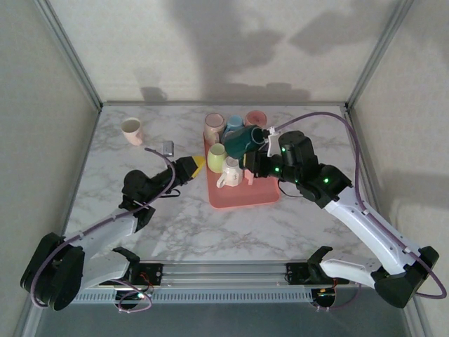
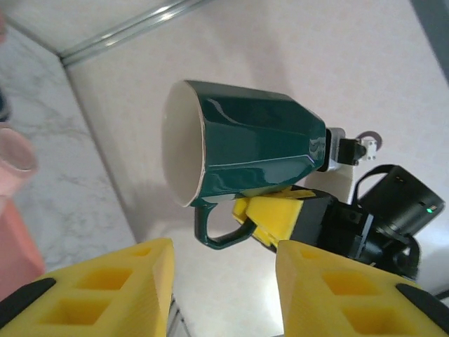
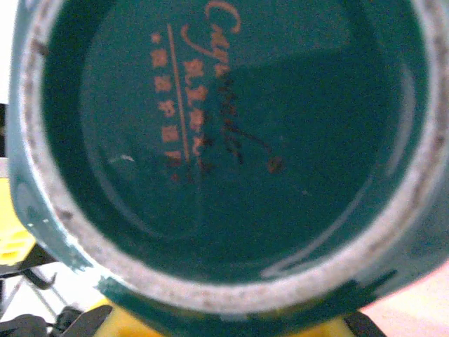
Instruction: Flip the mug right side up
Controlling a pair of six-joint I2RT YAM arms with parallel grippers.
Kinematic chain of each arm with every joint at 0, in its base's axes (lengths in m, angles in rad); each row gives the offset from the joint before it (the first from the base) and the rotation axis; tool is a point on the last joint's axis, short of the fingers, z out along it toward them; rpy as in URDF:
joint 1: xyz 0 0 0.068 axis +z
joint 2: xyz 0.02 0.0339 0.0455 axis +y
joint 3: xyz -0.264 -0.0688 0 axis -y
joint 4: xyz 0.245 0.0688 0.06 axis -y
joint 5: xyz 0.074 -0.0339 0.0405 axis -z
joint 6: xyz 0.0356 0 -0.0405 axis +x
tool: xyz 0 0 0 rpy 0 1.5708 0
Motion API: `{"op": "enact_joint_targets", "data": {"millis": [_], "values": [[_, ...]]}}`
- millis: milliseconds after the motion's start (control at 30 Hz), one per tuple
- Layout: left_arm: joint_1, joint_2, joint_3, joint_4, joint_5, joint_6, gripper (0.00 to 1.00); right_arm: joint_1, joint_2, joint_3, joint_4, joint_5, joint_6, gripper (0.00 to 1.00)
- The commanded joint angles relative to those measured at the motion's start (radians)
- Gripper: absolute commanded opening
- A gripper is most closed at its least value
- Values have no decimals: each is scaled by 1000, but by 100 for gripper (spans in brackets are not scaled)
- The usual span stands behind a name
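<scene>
Right tool (image 1: 258,156) is gripping the green mug (image 1: 242,140) and holding it on its side above the 12 o'clock end of the pink tray (image 1: 242,198). The mouth is facing 9 o'clock. Judgement: it is being held high so it can be turned clear of the other cups (image 1: 228,175). Left tool (image 1: 193,165) is hanging partly open and empty at the tray's 9 o'clock edge.

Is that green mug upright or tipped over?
Tipped on its side: the green mug, clamped in the right gripper, has its mouth facing sideways, not up.
</scene>
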Motion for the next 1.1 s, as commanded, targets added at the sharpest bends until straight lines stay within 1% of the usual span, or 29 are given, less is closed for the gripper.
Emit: {"op": "enact_joint_targets", "data": {"millis": [0,200,367,700,833,1067], "values": [[-30,20,22,196,-21,-85,44,-11,-8,61,210,-111,11,0],[-67,66,29,271,-39,-120,45,-20,32,56,335,-190,81,0],[-86,134,29,410,-40,-193,46,-21,55,45,422,-231,145,0],[-128,268,85,600,-51,-247,50,-24,90,32,503,-292,243,0],[-141,299,107,612,-61,-252,50,-24,90,11,536,-305,276,0],[-142,359,132,683,-87,-274,48,-26,102,-26,591,-339,340,0]]}}
